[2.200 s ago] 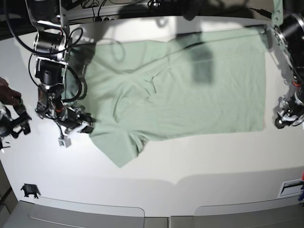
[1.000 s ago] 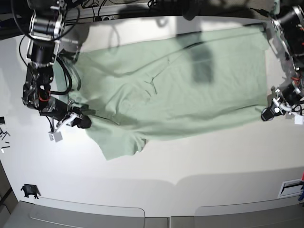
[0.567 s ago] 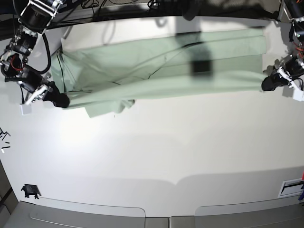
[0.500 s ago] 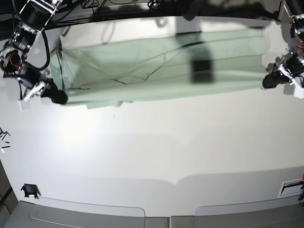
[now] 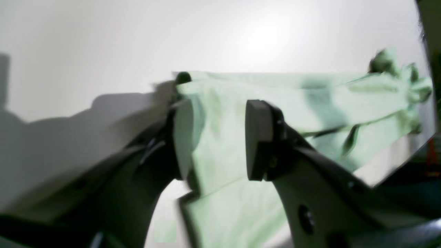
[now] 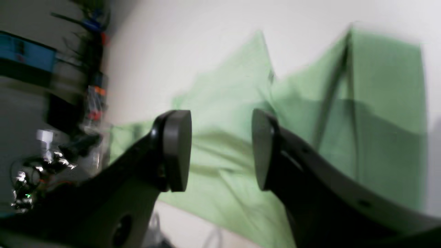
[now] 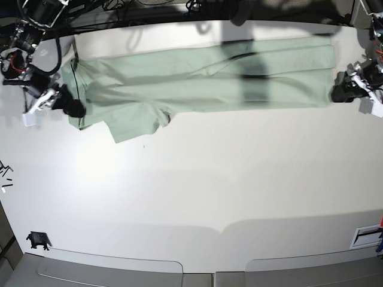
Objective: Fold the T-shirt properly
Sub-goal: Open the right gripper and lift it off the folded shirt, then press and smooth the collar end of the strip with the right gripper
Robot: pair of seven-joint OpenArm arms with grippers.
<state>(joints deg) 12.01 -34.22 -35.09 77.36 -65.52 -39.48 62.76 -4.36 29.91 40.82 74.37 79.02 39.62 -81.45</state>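
Note:
The pale green T-shirt [image 7: 203, 78] lies folded into a long band along the far side of the white table [image 7: 197, 197], with one sleeve flap [image 7: 134, 122] sticking out toward the front. My right gripper [image 7: 75, 109] is at the shirt's left end and my left gripper [image 7: 339, 94] at its right end. In the left wrist view the left gripper [image 5: 213, 137] is open, with the shirt's [image 5: 310, 103] edge loose between the jaws and resting against one finger. The right gripper [image 6: 218, 151] stands open above the shirt [image 6: 379, 113], holding nothing.
Cables and dark equipment [image 7: 149, 9] line the table's back edge. A small black object [image 7: 37, 240] sits near the front left corner, small dark bits [image 7: 5, 176] lie at the left edge, and a white panel [image 7: 366, 236] is at the front right.
Both grippers carried the shirt's near edge toward the back, folding it over into a band. Both then opened and let the cloth go, and it has settled flat.

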